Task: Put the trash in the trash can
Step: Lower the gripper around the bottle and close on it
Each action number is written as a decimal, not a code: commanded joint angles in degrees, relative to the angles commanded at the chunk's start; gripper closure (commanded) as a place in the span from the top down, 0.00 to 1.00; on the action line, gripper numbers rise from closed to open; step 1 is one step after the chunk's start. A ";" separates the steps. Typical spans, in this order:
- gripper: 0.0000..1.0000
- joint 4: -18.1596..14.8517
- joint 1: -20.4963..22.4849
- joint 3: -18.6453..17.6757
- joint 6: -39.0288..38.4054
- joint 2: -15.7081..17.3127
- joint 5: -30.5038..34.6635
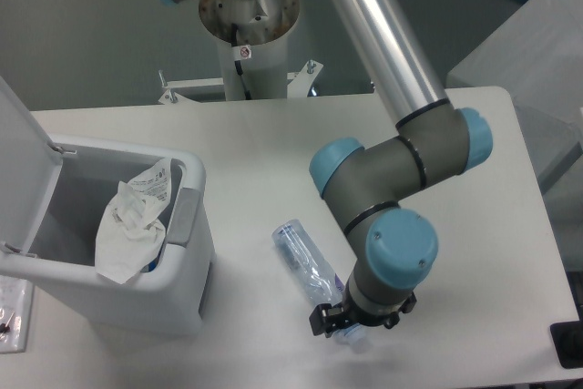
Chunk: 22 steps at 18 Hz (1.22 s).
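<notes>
The gripper sat low over the bottle's cap end, grip hidden, at four o'clock from the trash can. A slick, crinkled bottle could have squirted free.
</notes>
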 joint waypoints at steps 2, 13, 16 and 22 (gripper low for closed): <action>1.00 0.00 -0.97 -1.32 0.09 -0.09 3.43; 0.79 0.62 -2.29 -2.73 -1.93 -1.14 5.29; 0.79 0.70 -2.29 -2.73 -2.55 -1.23 5.38; 0.79 0.70 -2.91 -2.65 -2.81 -1.67 7.57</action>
